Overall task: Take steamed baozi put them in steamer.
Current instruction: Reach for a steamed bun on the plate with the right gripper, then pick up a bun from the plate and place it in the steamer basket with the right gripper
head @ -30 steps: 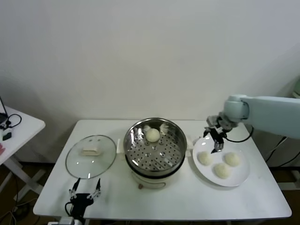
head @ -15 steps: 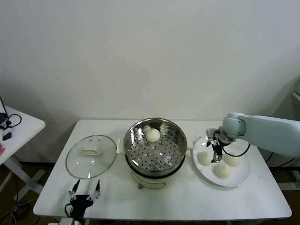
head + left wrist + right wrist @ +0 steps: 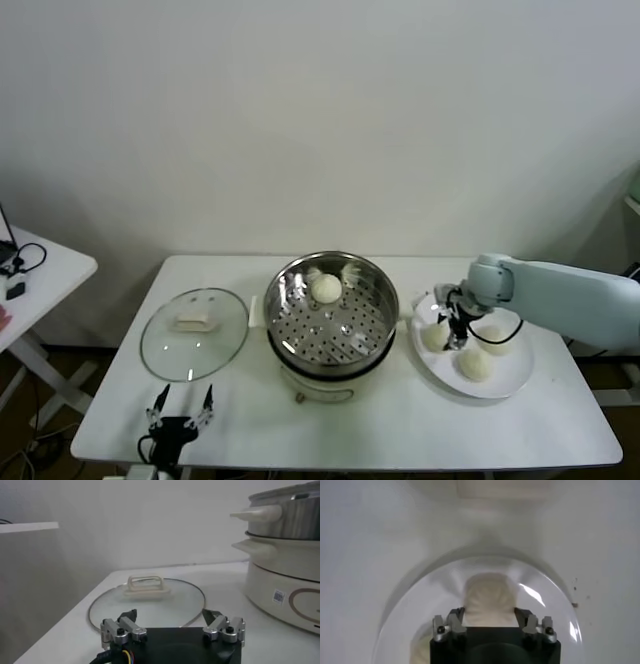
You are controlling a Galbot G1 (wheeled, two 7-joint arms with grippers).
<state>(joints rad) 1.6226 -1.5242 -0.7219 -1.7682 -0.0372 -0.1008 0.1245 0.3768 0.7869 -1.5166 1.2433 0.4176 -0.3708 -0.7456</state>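
Note:
The steel steamer [image 3: 290, 312] stands mid-table with one baozi [image 3: 326, 288] at the back of its perforated floor. Three more baozi lie on a white plate [image 3: 512, 378] to its right. My right gripper [image 3: 453, 334] is down on the plate at the left baozi [image 3: 433, 337]. In the right wrist view its fingers press both sides of that baozi [image 3: 489, 600], which looks squeezed square. The other two baozi [image 3: 474, 364] [image 3: 496, 339] lie free beside it. My left gripper [image 3: 182, 410] is open and empty, parked at the table's front left edge.
The round glass lid [image 3: 193, 333] with its cream handle lies flat left of the steamer, just beyond my left gripper [image 3: 170, 617] in the left wrist view. The steamer's cream base [image 3: 285, 580] rises beside it. A small side table [image 3: 40, 270] stands far left.
My right gripper has come down and slightly left from above the plate's back edge onto the left baozi, and its fingers now press it. The left arm has not moved.

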